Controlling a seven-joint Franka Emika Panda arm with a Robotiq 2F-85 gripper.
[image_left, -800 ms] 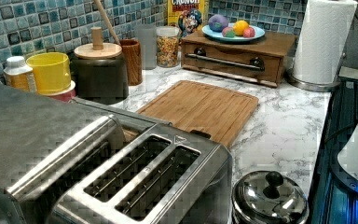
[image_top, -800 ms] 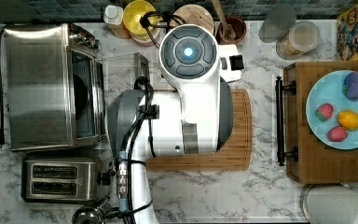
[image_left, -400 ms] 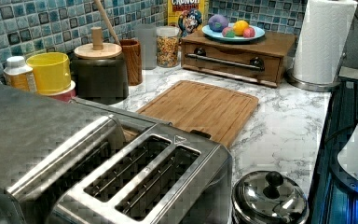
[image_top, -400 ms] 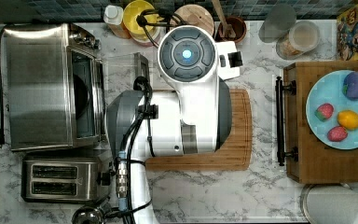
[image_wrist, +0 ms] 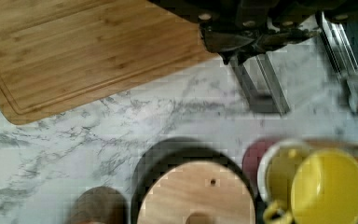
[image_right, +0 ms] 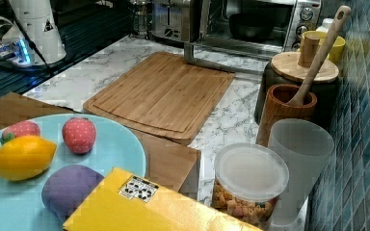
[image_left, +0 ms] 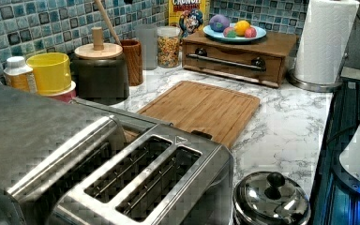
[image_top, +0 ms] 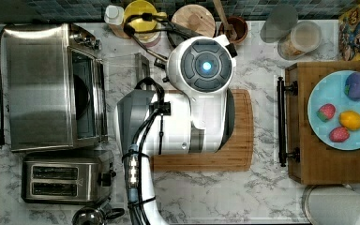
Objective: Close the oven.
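Oven (image_top: 51,86) sits at nine o'clock in the top view, its glass door folded down flat. Gripper (image_wrist: 242,51) hangs over the door handle (image_wrist: 261,84); fingers closed. The cereal box (image_left: 187,14) reads "CRUNCH".

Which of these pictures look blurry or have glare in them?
Wrist view: smeared, the oven door's handle and yellow cup soft. Left view: the toaster close up and soft. Top view: glare across the oven roof.
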